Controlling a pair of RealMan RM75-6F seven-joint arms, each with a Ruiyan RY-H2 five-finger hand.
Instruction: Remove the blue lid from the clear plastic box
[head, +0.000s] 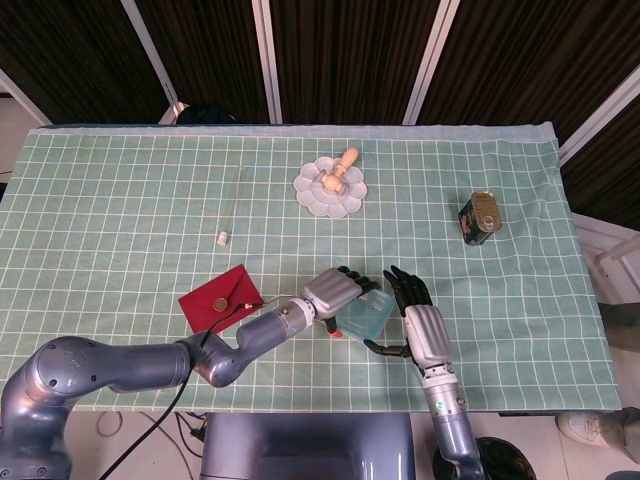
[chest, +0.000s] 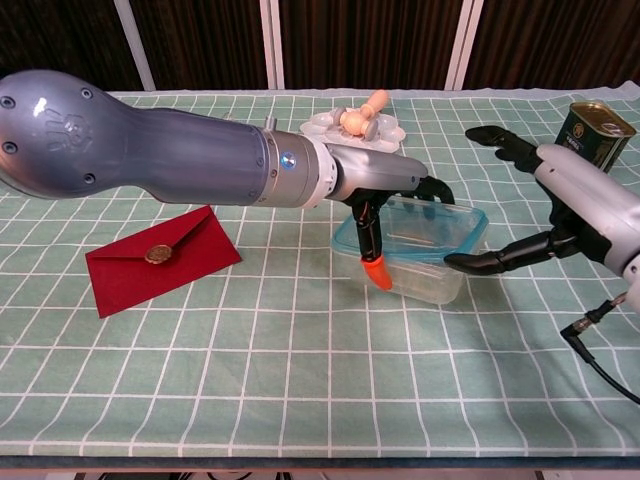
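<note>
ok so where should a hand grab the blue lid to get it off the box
Grip the blue lid by its thin rim at a corner, from above and the side. It sits tilted on the clear plastic box and overhangs the walls, so only that lip offers purchase. The left hand already reaches over its near-left corner; the right hand can brace the box.

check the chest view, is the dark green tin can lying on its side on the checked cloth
No, the dark green tin can stands upright at the far right of the cloth, its gold top facing up.
</note>
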